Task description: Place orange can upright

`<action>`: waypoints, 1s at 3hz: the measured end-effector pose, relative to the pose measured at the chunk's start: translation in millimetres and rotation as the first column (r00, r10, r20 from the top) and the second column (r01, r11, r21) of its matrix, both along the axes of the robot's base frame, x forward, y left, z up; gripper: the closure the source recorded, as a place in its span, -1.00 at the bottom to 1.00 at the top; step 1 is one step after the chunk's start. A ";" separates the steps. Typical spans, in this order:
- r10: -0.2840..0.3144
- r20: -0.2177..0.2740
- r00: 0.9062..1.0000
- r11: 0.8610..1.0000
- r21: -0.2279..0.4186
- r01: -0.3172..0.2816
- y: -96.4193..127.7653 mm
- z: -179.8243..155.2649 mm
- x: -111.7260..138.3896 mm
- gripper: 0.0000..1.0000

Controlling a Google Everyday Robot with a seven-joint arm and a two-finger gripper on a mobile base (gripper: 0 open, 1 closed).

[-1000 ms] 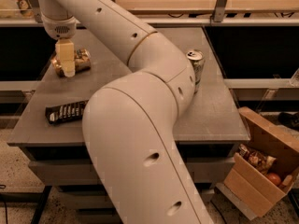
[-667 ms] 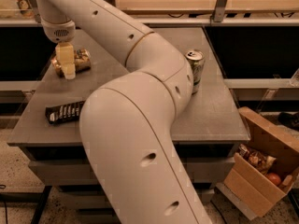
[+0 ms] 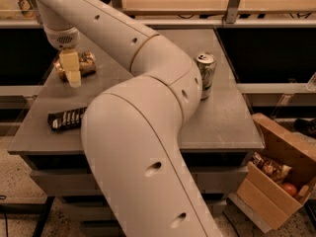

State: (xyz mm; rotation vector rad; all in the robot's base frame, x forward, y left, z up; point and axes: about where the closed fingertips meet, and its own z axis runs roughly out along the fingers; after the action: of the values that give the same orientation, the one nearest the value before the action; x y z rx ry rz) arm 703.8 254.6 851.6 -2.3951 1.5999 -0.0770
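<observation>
Dim, warm light falls from above. The bench (image 3: 232, 117) top is evenly lit; black shadow fills the shelf openings behind it. At its far left corner the pincer (image 3: 74, 79) looks pale yellow, the orange can (image 3: 88, 63) glinting behind it.

We see a thick, smooth cream-white arm (image 3: 143, 147) in rounded segments, dotted with small dark holes, perhaps screw recesses. Its ribbed wrist (image 3: 61, 37) ends in a pale yellow gripper (image 3: 74, 75) over the table's (image 3: 222, 127) far left.

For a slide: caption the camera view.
Gripper at the orange can lying on its side; white-and-green can stands upright on the table.
</observation>
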 end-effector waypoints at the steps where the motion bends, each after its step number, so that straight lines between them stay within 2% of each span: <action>1: 0.010 -0.006 1.000 1.000 -0.020 -0.010 1.0 -5.8 -2.2 -0.71; 3: 0.030 -0.007 1.000 0.999 -0.027 -0.030 5.0 -5.8 -5.4 0.14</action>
State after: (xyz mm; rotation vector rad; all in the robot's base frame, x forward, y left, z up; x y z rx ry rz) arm 698.4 259.6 845.8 -2.4411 1.5753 -0.0862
